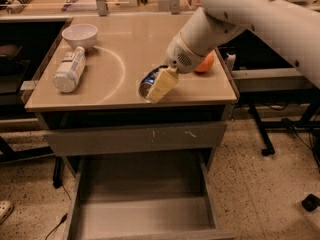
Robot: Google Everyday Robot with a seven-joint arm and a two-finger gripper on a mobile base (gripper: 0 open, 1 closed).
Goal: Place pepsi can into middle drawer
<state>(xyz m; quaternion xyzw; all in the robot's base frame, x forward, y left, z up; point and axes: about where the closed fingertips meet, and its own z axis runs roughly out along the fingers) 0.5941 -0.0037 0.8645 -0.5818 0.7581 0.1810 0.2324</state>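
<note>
My gripper [155,91] is shut on the pepsi can [148,83], a small blue can with a silver end, held tilted on its side. It is at the front edge of the tan table top [125,44], right of centre. Whether the can touches the table top I cannot tell. A pale yellow finger [163,85] covers the can's right side. The middle drawer [145,216] stands pulled open low below the table, a wide shallow grey tray with a flat bare floor, straight under the can.
A white bottle [69,70] lies on the table's left side, with a white bowl [80,35] behind it. An orange [207,64] sits at the right, half hidden by my arm. A closed grey drawer front [135,138] with pale scratches is above the open drawer.
</note>
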